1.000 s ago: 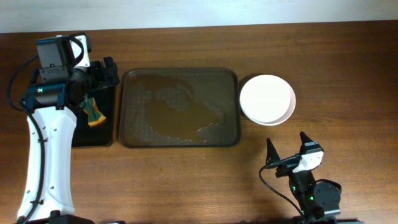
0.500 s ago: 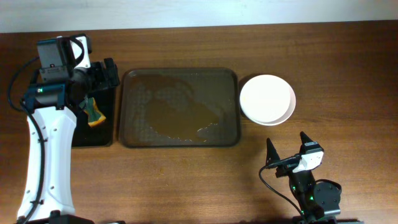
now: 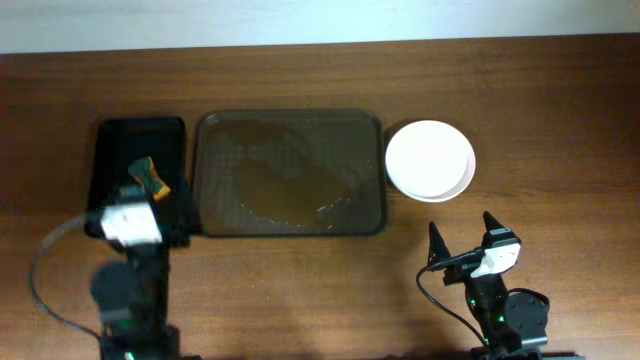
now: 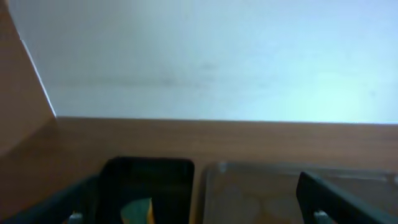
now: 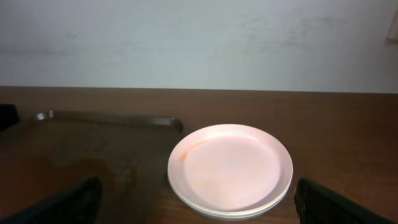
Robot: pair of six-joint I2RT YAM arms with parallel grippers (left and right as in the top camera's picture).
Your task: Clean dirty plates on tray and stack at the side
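Overhead: left arm [image 3: 128, 250] smeared by blur, covering the near end of the black tray [image 3: 140, 140]. Left wrist view soft throughout; a yellow-green piece [image 4: 138, 213], kind unclear, and the tray [image 4: 261, 193] run off the bottom edge. Right wrist: plates [image 5: 230, 168] stacked, lower ones hidden under the top one, count unclear; jaws clipped at both lower corners.

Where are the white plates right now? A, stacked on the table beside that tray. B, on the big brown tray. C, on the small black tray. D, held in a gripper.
A: the plates sit stacked on the table just right of the tray, which holds none.
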